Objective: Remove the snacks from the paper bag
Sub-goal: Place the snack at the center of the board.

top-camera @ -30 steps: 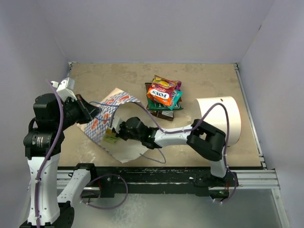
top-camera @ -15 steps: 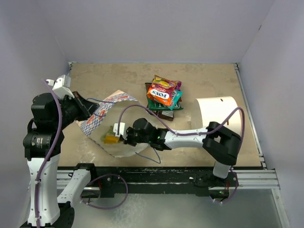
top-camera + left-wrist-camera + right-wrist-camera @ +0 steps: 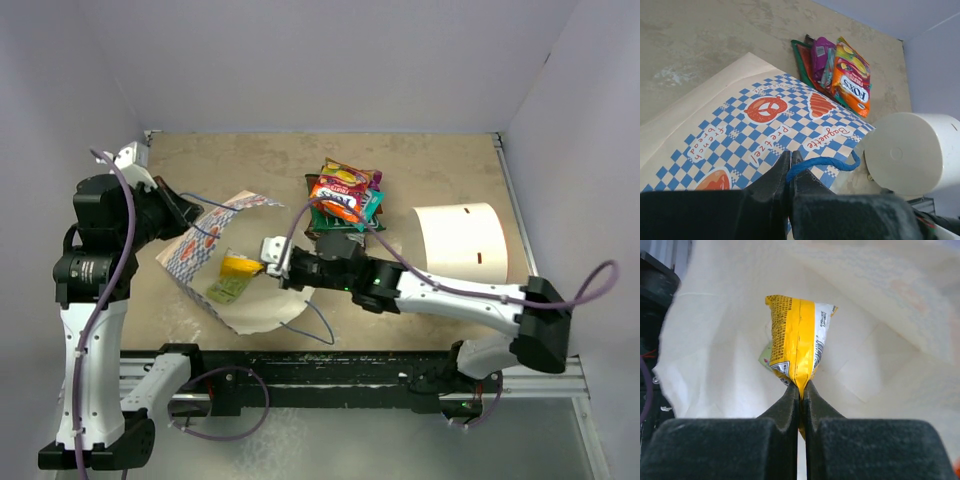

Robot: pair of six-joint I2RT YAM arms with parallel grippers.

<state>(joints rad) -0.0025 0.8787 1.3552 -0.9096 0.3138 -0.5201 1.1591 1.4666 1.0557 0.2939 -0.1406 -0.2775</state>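
Left pincer [image 3: 790, 159] stayed pinched on the blue handle [image 3: 826, 162] of the bag [image 3: 740, 131], holding its mouth up. Right pincer [image 3: 801, 388], clamped on a yellow packet [image 3: 797, 335], had drawn it back to the mouth. Nearly out; pile [image 3: 345, 200] sat right of it.

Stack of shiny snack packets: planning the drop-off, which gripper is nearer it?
Right. The right gripper, shut on a yellow packet, is near-left of the stack; the left gripper, pinching the checked paper bag's blue string handle, is farther left.

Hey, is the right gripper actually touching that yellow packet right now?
Touching. The right wrist view shows the right gripper shut on the yellow packet, pinching its lower edge with no gap.
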